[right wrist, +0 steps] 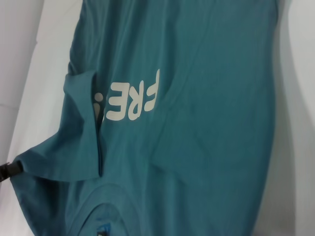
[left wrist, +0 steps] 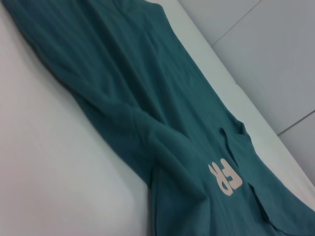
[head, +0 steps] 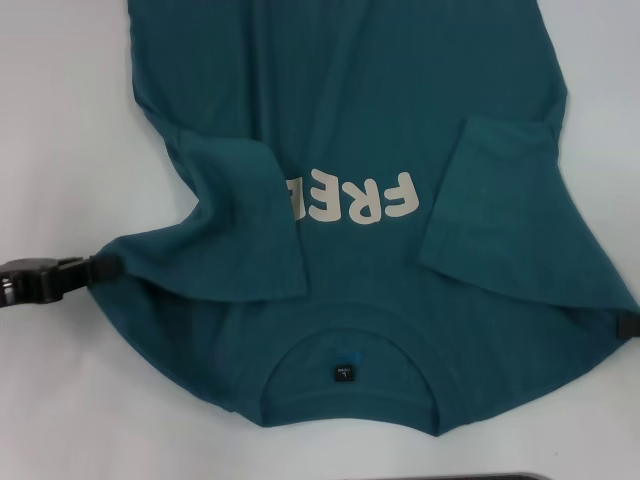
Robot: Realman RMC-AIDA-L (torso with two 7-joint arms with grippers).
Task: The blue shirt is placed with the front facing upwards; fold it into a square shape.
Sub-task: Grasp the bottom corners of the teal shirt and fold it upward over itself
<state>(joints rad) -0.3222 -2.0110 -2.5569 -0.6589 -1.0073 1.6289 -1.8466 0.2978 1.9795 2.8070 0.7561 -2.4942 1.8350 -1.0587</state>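
White tabletop [head: 60, 400] fills the head view, w/ the blue shirt [head: 380, 90] spread front-up across it, collar [head: 352, 395] nearest the robot and the body running off the far edge of the frame. Both short sleeves are folded inward over the chest: the left sleeve [head: 245, 215] covers the last letter or so of the white lettering [head: 355, 200], which reads "FRE" plus part of another E, upside down from the robot's side; the right sleeve [head: 495, 200] lies beside the F w/o touching it. A small black label [head: 344, 372] sits inside the round collar. The left gripper [head: 103, 268], black, comes in low from the left edge and meets the shirt at its left shoulder corner, fingers closed down on the fabric edge there. The right gripper [head: 628, 325] shows only as a small black tip at the right shoulder corner, touching the cloth; can't tell if its fingers are apart or together. Left wrist view looks along the shirt [left wrist: 147, 98] lying on the white surface [left wrist: 44, 162], w/ part of the lettering [left wrist: 225, 177] visible and a pale tiled floor [left wrist: 275, 59] beyond the table edge. Right wrist view shows the chest print [right wrist: 133, 101], the folded left sleeve [right wrist: 78, 132] and, at the frame edge, a bit of the left gripper [right wrist: 7, 169] at the shoulder corner.
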